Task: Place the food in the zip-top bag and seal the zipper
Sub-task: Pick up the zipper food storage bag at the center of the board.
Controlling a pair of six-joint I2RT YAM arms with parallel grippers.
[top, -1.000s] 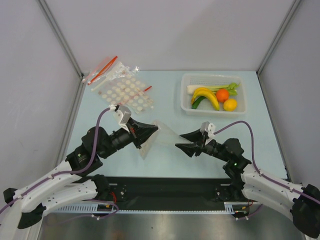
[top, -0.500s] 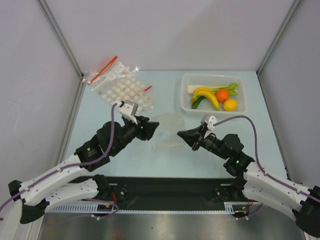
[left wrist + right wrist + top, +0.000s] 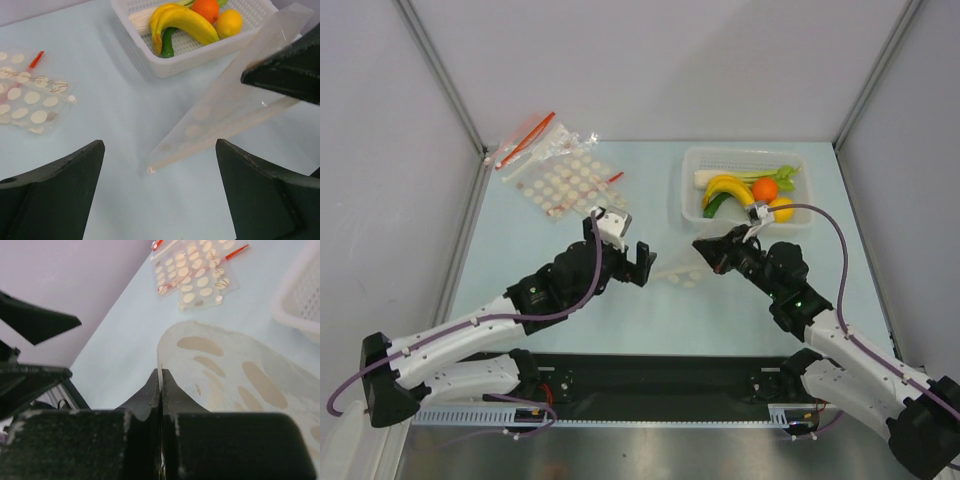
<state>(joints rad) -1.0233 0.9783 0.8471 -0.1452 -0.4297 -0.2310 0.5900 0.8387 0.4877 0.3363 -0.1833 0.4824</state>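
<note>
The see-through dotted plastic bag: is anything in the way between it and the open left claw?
No, nothing visible. The see-through dotted plastic bag is straight ahead of the open left gripper, only blue table between them; the right gripper pinches its far end.

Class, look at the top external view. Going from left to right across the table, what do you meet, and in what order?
heap of spare dotted bags → left gripper → zip-top bag → right gripper → lemon
</note>
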